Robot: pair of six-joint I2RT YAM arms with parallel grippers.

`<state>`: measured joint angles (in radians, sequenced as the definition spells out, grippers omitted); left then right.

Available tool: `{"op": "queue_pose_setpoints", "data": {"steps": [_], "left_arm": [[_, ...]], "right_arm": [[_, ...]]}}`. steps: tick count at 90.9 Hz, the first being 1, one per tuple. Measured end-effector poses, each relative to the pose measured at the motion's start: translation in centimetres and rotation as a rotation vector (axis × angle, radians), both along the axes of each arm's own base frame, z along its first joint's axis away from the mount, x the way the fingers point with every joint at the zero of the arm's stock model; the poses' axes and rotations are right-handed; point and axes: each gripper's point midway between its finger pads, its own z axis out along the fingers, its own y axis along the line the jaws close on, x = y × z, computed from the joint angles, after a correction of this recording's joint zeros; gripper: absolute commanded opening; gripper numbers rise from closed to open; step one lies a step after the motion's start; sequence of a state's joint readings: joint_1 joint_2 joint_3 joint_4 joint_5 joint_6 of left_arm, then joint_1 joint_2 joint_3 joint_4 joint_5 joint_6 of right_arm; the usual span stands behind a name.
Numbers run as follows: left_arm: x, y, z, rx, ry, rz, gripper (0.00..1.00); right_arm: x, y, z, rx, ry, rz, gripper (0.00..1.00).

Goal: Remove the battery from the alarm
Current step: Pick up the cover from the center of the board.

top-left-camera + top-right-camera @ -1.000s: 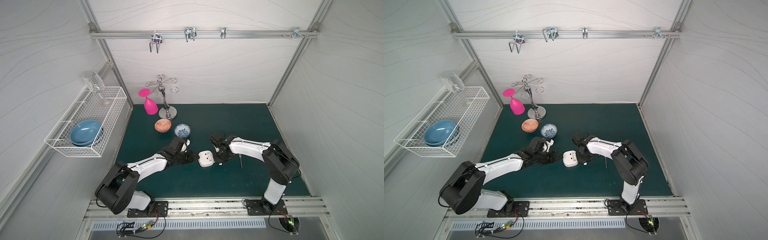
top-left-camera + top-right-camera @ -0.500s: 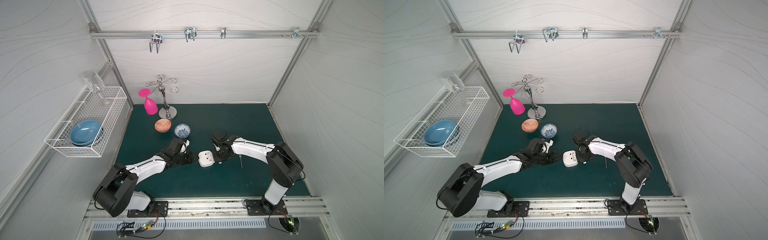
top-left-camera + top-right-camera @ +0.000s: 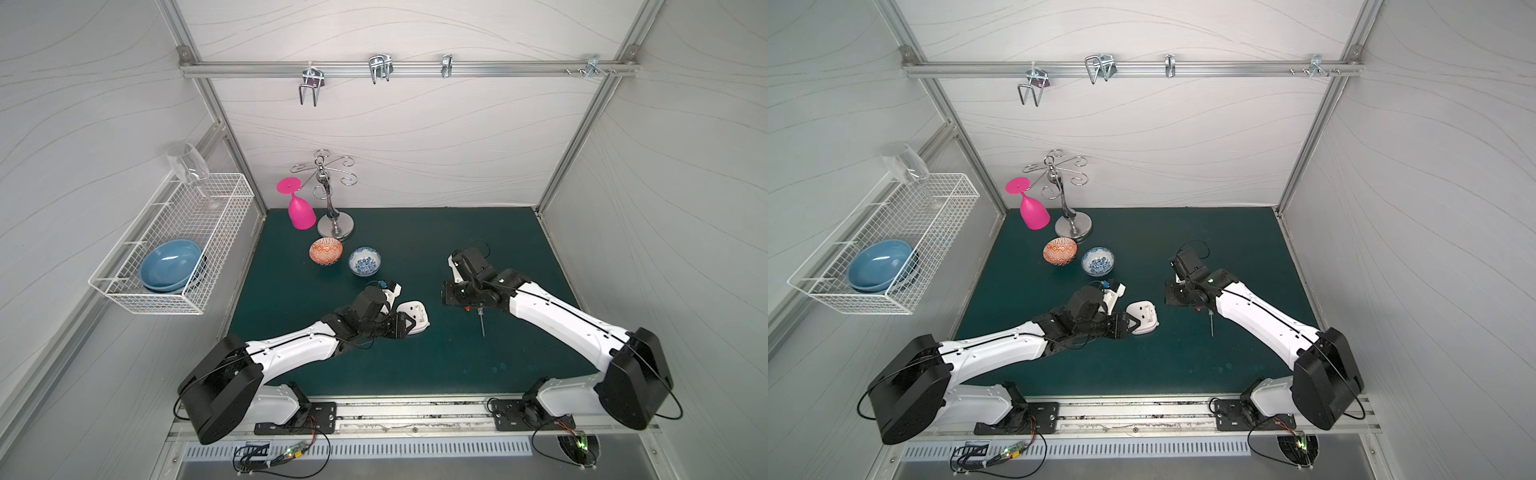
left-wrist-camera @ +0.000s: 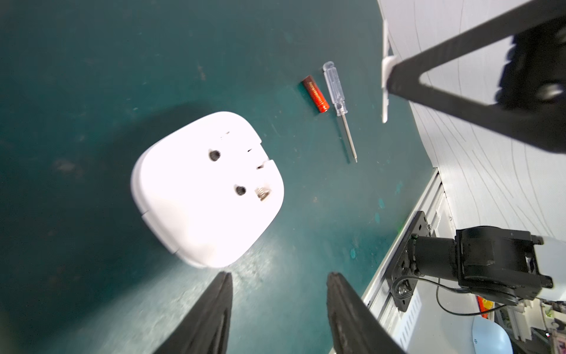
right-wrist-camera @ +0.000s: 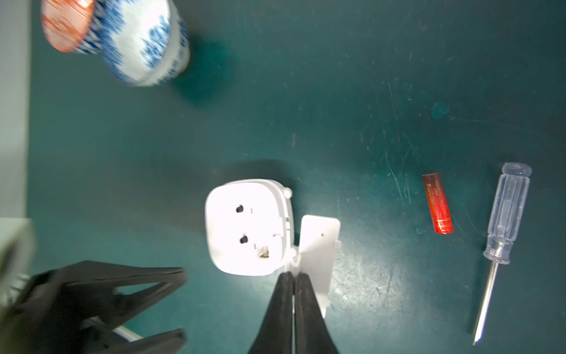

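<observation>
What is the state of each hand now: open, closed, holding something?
Left hand: open, holding nothing.
Right hand: closed on the cover.

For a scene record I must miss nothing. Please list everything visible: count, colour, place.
mat: one, dark green, cell floor
alarm: one, white, mid-mat, back up
screwdriver: one, clear handle, on mat
battery: one, red-orange, beside screwdriver
cover: one, white, in right gripper
orange bowl: one, back of mat
blue-white bowl: one, beside it
stand: one, silver, back left
pink glass: one, foot up, at stand
basket: one, white wire, left wall
blue bowls: seemingly two, stacked in basket
clear glass: one, in basket
hooks: about four, metal, back-wall rail
left gripper: black, open, facing alarm
right gripper: black, shut on cover
</observation>
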<state>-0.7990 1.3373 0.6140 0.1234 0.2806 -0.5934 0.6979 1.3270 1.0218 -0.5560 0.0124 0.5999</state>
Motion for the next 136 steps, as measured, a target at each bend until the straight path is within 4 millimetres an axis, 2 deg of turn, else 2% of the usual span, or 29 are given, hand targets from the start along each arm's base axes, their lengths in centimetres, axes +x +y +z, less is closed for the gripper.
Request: {"op": "queue_pose_setpoints", "data": {"steps": [12,25,49,87,136], "left_arm": [[0.6,-2.6,1.2,-0.024,-0.049,-0.039,0.53],[1.4,-4.8,2.5,-0.070,-0.089,-0.061,0.52],[2.5,-7.2,3.6,-0.127,-0.116,-0.089,0.49],[2.4,-8.4,4.5,-0.173,-0.126,-0.131,0.30],[2.1,-8.7,4.9,-0.180,-0.161,-0.179,0.30]], "right_arm": [[-0.3,0.0,1.5,0.061,-0.022,-0.025,0.09],[-0.5,0.0,2.1,0.102,-0.024,-0.046,0.09],[-0.8,0.2,2.3,0.153,-0.011,-0.069,0.09],[-1.3,0.6,3.1,0.199,-0.005,-0.063,0.09],[-1.8,0.8,3.7,0.225,0.003,-0.041,0.09]]}}
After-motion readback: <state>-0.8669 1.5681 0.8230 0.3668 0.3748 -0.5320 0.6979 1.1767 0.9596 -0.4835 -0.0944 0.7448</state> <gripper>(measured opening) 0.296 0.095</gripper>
